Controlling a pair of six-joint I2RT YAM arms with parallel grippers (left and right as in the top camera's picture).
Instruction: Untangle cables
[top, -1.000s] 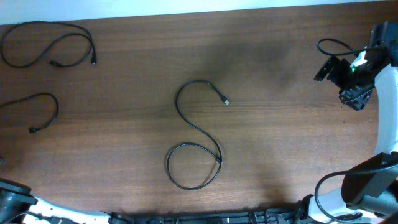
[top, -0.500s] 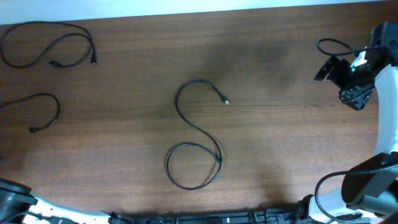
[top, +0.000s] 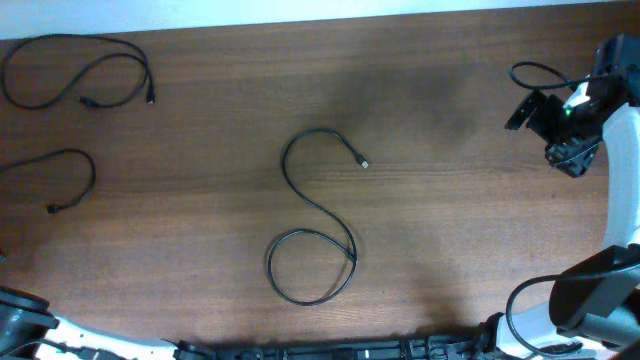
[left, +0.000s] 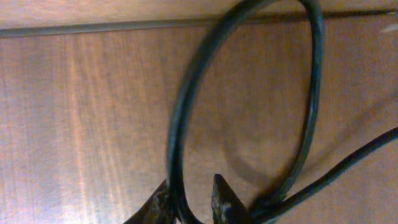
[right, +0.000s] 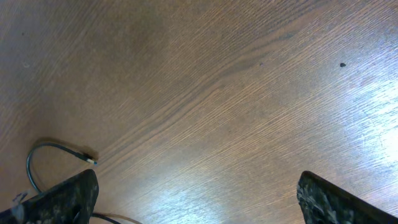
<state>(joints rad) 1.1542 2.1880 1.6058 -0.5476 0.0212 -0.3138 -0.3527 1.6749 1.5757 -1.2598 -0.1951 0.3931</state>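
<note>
On the wooden surface (top: 450, 230) you see, at far left in the overhead view, two separate black cables: a looped upper-left cable (top: 75, 80) near the top edge and, below it, a shorter hooked cable (top: 70, 175). At centre lies the S-shaped cable (top: 315, 225), its lower end closed into a loop and its upper end tipped by a small connector (top: 362, 161) that lies free. In your left wrist view, the left fingers (left: 189, 205) stand nearly closed around a black cable loop (left: 311, 112) that passes between them, close above the surface. At far right, the right fingers (top: 548, 120) hover over the surface; your right wrist view shows them spread wide and holding nothing, with the connector-tipped cable end (right: 62, 152) well apart.
</note>
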